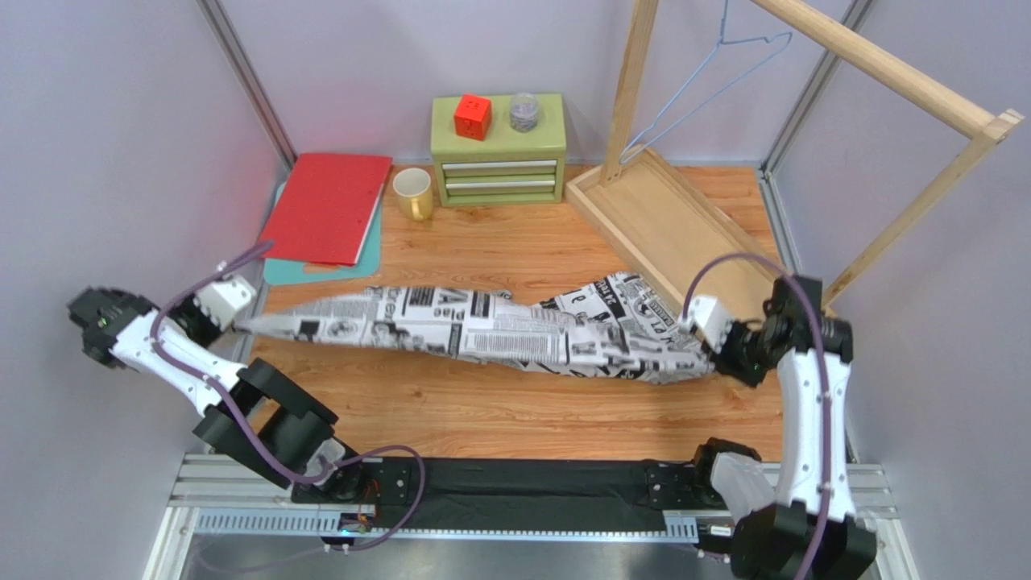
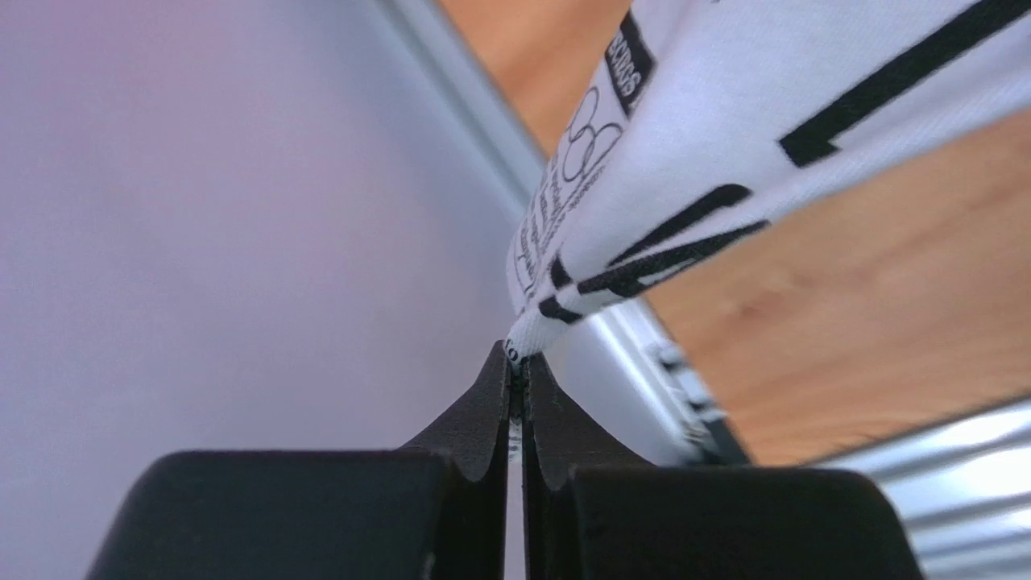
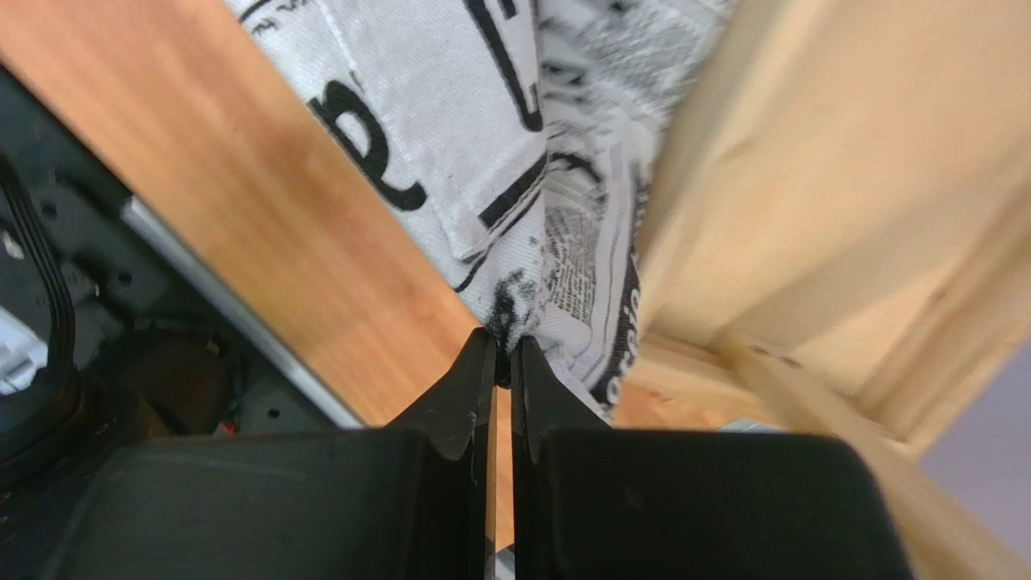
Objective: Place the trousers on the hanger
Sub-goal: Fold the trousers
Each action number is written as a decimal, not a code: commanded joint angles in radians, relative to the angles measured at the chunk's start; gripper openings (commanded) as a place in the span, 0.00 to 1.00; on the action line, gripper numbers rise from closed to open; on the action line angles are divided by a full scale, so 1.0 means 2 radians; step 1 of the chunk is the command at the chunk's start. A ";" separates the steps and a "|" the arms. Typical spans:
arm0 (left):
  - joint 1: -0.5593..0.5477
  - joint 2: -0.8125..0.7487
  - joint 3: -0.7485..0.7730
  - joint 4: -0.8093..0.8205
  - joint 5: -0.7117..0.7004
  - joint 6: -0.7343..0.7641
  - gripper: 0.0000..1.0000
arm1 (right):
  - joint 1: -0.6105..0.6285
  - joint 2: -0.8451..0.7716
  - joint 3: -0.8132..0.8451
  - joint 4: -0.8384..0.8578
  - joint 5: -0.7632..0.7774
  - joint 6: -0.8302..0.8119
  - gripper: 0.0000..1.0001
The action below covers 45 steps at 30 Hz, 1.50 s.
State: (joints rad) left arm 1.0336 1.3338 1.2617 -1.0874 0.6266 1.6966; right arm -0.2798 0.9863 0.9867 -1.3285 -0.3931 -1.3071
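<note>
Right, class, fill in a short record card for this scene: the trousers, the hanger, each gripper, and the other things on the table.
trousers: stretched out across the table, one end in each gripper
hanger: hangs by the wooden rack, nothing on it
left gripper: shut on the trousers' left end
right gripper: shut on the trousers' right end, beside the rack's base
other things: green drawer chest with red cube on top, yellow mug, red folder
task state: trousers not yet on hanger

trousers [image 1: 508, 329]: white, black newsprint text all over. hanger [image 1: 714, 85]: pale blue-grey. red folder [image 1: 324, 206], teal folder [image 1: 367, 250], yellow mug [image 1: 414, 193], green drawer chest [image 1: 499, 155], red cube [image 1: 472, 116]. tabletop [image 1: 484, 405]: orange-brown woodgrain.
</note>
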 commanded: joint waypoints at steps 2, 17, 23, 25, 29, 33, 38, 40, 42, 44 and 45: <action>0.071 -0.018 -0.170 0.016 -0.048 0.221 0.01 | -0.005 -0.149 -0.141 -0.040 0.074 -0.196 0.04; -0.182 -0.095 -0.148 0.004 0.004 -0.102 0.97 | 0.057 0.029 0.080 -0.058 -0.036 0.027 0.96; -0.304 0.065 -0.026 -0.036 -0.074 -0.242 0.91 | 0.184 0.159 0.109 0.025 0.024 0.200 0.67; -0.304 0.092 -0.023 -0.059 -0.111 -0.232 0.91 | 0.198 0.195 0.103 0.028 0.032 0.207 0.66; -0.268 0.089 -0.051 -0.085 -0.143 -0.189 0.87 | 0.222 0.219 0.042 0.038 0.075 0.204 0.54; -0.217 0.099 -0.073 -0.059 -0.196 -0.188 0.79 | 0.236 0.206 -0.057 0.096 0.124 0.189 0.49; -0.167 0.112 -0.129 -0.019 -0.233 -0.170 0.88 | 0.236 0.202 -0.107 0.124 0.161 0.183 0.48; -0.164 0.114 -0.161 -0.005 -0.243 -0.163 0.87 | 0.236 0.201 -0.102 0.125 0.159 0.189 0.48; -0.162 0.113 -0.189 0.007 -0.247 -0.166 0.86 | 0.237 0.202 -0.095 0.123 0.160 0.191 0.48; -0.163 0.115 -0.204 0.020 -0.253 -0.167 0.76 | 0.236 0.202 -0.093 0.122 0.165 0.190 0.48; -0.162 0.116 -0.208 0.027 -0.262 -0.172 0.65 | 0.236 0.201 -0.093 0.124 0.167 0.189 0.48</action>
State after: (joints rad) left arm 0.7036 1.5635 0.8829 -1.0924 0.1566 1.3392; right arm 0.1913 1.4124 0.7692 -1.1175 -0.1078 -0.9386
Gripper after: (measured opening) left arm 0.784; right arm 0.484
